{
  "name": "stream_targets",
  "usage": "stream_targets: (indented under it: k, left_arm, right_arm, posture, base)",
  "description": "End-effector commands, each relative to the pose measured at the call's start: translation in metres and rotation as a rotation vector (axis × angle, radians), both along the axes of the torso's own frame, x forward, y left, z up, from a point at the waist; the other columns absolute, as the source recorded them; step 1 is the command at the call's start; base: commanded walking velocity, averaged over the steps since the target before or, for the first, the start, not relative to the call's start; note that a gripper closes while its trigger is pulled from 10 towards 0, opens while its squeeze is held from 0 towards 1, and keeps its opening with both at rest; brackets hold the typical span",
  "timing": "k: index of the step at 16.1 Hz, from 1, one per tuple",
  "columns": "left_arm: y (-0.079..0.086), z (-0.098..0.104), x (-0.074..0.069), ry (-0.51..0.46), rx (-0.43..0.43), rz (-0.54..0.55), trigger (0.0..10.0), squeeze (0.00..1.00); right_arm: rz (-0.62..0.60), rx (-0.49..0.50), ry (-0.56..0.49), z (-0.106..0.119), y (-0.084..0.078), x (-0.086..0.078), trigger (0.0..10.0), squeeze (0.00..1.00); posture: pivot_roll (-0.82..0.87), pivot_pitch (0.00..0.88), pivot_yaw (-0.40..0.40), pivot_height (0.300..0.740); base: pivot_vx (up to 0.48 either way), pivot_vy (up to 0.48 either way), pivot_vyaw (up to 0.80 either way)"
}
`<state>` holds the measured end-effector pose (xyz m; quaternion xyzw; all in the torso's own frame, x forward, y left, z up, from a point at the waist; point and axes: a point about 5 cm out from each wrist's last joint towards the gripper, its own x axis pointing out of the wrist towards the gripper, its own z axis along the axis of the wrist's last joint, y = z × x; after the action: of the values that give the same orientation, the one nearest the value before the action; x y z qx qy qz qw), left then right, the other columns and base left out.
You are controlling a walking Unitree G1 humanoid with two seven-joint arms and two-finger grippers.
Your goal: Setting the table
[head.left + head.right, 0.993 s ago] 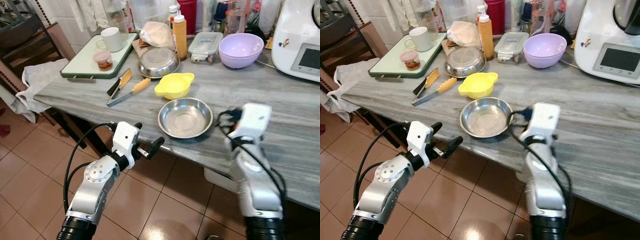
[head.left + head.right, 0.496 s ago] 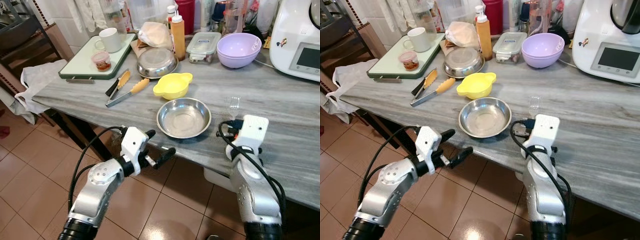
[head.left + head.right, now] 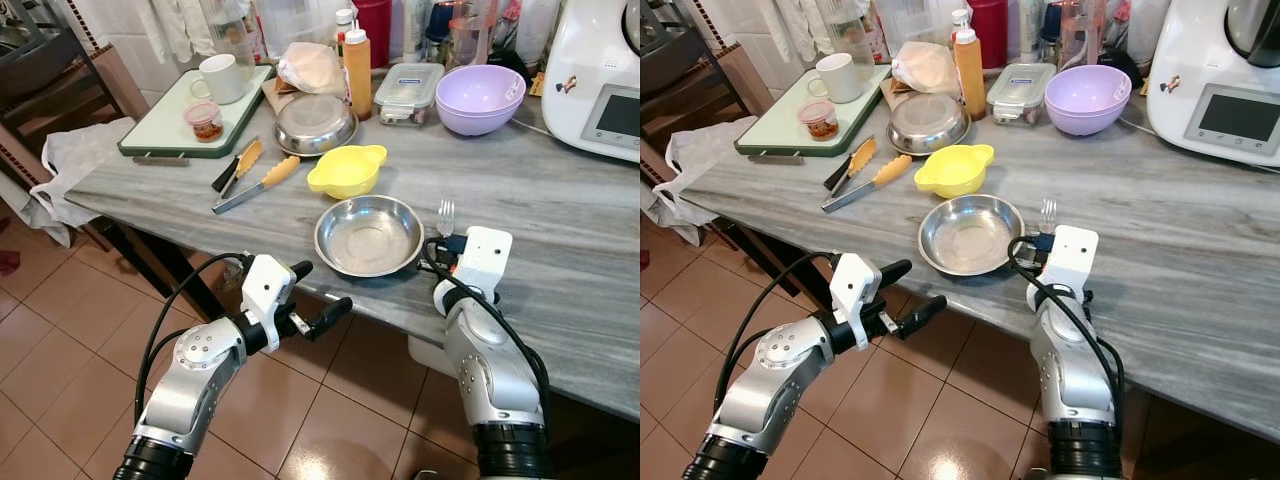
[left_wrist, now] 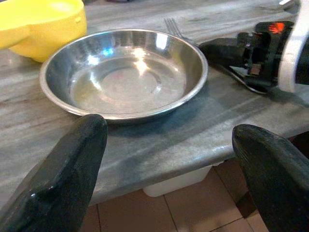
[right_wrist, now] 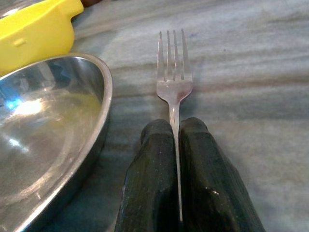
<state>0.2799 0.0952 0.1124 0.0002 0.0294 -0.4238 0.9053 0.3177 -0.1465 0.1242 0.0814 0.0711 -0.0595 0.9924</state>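
A shallow steel bowl (image 3: 369, 234) sits near the front edge of the grey marble table (image 3: 560, 200). Just to its right is a metal fork (image 3: 446, 215), tines pointing away from me. My right gripper (image 5: 175, 130) is shut on the fork's (image 5: 174, 72) handle, low over the tabletop; I cannot tell whether the fork touches the surface. My left gripper (image 3: 320, 288) is open just off the table's front edge, left of the bowl. In the left wrist view its two fingers (image 4: 63, 159) frame the bowl (image 4: 123, 72) with nothing between them.
Behind the steel bowl sits a yellow bowl (image 3: 347, 170), then another steel bowl (image 3: 316, 123), orange-tipped tongs (image 3: 258, 184) and a green tray (image 3: 160, 125) with a mug (image 3: 222, 78). A purple bowl (image 3: 482, 98) and a white appliance (image 3: 600, 80) stand at the back right.
My right gripper has pulled back toward the front edge and brought the fork down beside the steel bowl. The left arm has shifted slightly right and back.
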Motion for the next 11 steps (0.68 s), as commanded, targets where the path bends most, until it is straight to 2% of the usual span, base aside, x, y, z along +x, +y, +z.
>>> stream_targets:
  k: [1, 2, 3, 4, 11]
  left_arm:
    - [0.0030, -0.0017, -0.0036, 0.007, 0.013, -0.001, 10.0, 0.00]
    - [0.0022, -0.0023, -0.0047, 0.009, 0.015, -0.008, 10.0, 0.00]
    - [0.0016, -0.0026, -0.0053, 0.009, 0.017, -0.014, 10.0, 0.00]
    - [0.0010, -0.0034, -0.0053, 0.010, 0.020, -0.021, 10.0, 0.00]
    - [0.0001, -0.0057, -0.0051, 0.015, 0.033, -0.039, 10.0, 0.00]
  right_arm:
    - [0.014, 0.020, 0.019, -0.0034, 0.0079, 0.0019, 10.0, 0.00]
    - [0.013, 0.031, 0.016, -0.0029, 0.0083, 0.0031, 10.0, 0.00]
    - [0.010, 0.034, 0.015, -0.0025, 0.0083, 0.0041, 10.0, 0.20]
    - [0.004, 0.042, 0.024, -0.0034, 0.0086, 0.0050, 10.0, 1.00]
    - [-0.020, 0.034, 0.039, -0.0078, 0.0078, 0.0030, 10.0, 1.00]
  posture:
    - [-0.19, 0.111, 0.168, 0.740]
    - [-0.19, 0.112, 0.169, 0.740]
    - [-0.19, 0.112, 0.169, 0.740]
    - [-0.19, 0.113, 0.168, 0.740]
    - [-0.19, 0.108, 0.171, 0.740]
  base:
    - [0.000, 0.000, 0.00]
    - [0.000, 0.000, 0.00]
    - [0.000, 0.000, 0.00]
    - [0.000, 0.000, 0.00]
    - [0.000, 0.000, 0.00]
